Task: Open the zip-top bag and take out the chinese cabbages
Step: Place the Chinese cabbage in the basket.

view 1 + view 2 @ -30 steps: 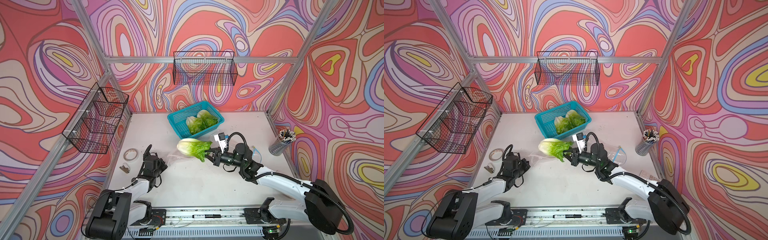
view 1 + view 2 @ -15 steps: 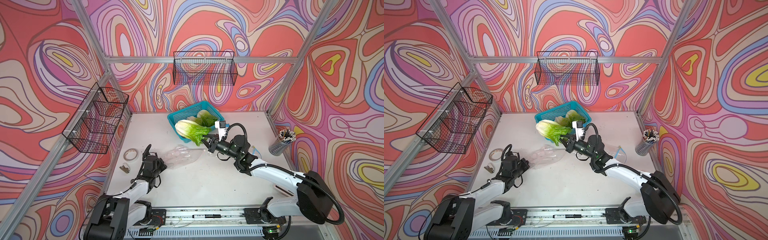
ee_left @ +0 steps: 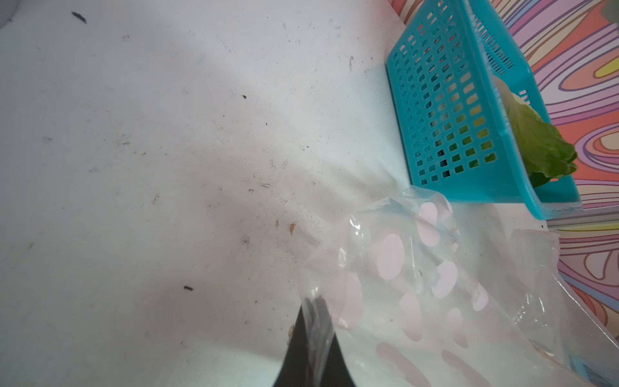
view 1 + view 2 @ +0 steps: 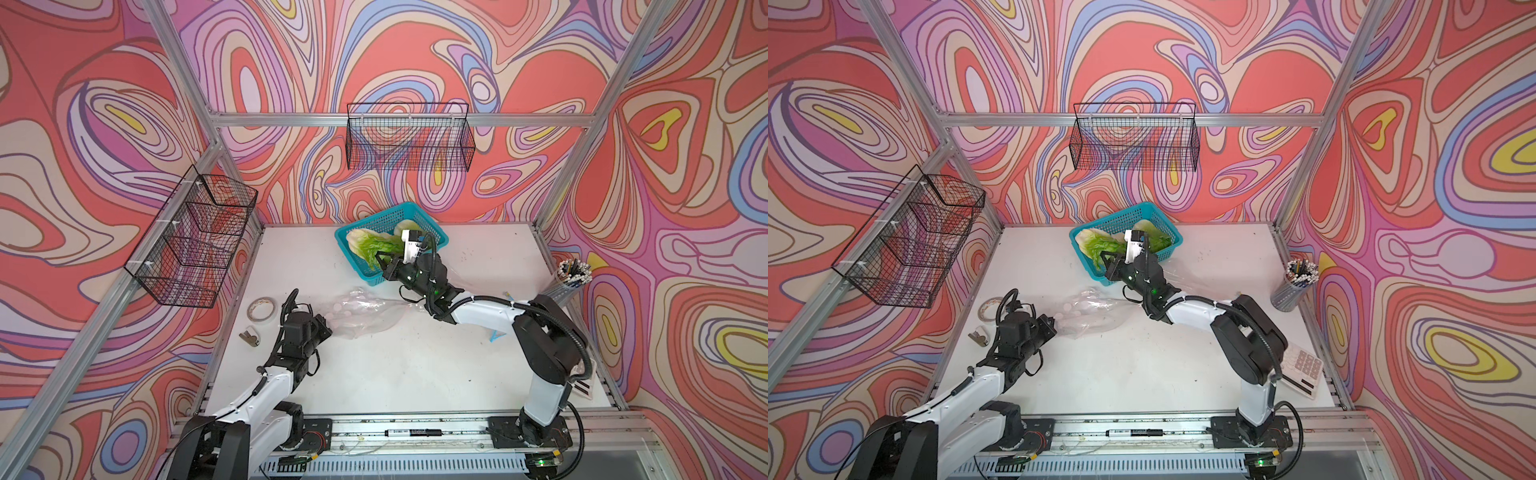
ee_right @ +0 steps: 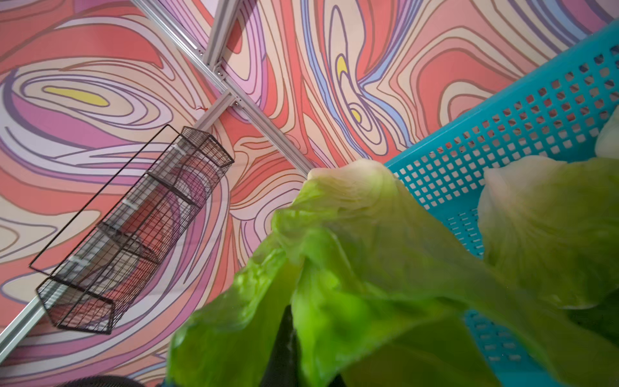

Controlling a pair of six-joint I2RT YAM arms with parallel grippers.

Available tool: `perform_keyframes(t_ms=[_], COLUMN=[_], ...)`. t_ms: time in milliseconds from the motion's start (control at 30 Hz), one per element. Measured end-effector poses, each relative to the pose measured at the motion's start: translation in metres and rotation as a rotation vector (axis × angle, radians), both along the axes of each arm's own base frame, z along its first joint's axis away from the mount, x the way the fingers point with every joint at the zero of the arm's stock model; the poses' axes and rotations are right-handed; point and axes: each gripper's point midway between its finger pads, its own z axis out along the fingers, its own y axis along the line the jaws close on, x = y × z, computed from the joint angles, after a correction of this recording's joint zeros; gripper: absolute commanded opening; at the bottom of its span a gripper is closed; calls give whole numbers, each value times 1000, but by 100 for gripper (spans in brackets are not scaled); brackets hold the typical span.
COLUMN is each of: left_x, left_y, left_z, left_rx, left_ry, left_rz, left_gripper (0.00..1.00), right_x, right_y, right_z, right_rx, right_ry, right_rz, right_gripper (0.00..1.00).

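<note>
Table [image 4: 415,365]: white and scuffed, with both arms reaching in from its near edge
Wire racks: one on the side wall [image 4: 195,241], one on the back wall [image 4: 409,137]
Blue basket [image 4: 360,272] [image 4: 1096,272]: mesh-sided plastic, at the far middle of the table
Zip-top bag [image 4: 365,311] [image 4: 1088,311]: clear with pale pink spots, slack and crumpled on the table between the arms, just in front of the basket
Held chinese cabbage [image 4: 365,245] [image 5: 351,234]: over the basket's left end, white base pointing away from the right arm; whether it touches the basket cannot be told
Other chinese cabbages [image 4: 401,227] [image 5: 552,228]: lying inside the basket, partly hidden behind the right wrist
Right gripper [image 4: 380,259] [image 4: 1106,259]: clamped on the held head's green leaves
Left gripper [image 4: 328,328] [image 4: 1054,322]: low over the table, pinched together on the bag's near edge, which runs between its dark fingers [image 3: 311,335]
Pencil cup [image 4: 571,278]: by the right wall
Tape roll [image 4: 262,309]: flat, beside the left arm
</note>
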Motion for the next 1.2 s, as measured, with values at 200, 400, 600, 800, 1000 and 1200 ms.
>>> perform_keyframes(t_ms=[200, 400, 600, 800, 1000, 1200], left_x=[-1, -1, -4, -4, -5, -5], left_y=[1, 2, 3, 3, 3, 4], left_z=[5, 7, 3, 4, 5, 5], left_rx=[8, 15, 17, 19, 19, 26], left_ry=[-15, -24, -15, -19, -19, -21], left_rz=[1, 2, 1, 0, 0, 4], left_gripper=[0, 0, 0, 0, 0, 0], right_x=[29, 51, 66, 79, 82, 83], right_y=[14, 24, 32, 39, 40, 38], right_z=[-31, -56, -75, -86, -90, -92], right_rx=[5, 10, 24, 30, 11, -17], right_ry=[79, 146, 198, 231, 259, 263], right_rz=[-77, -128, -160, -189, -196, -210], right_gripper=[0, 0, 0, 0, 0, 31])
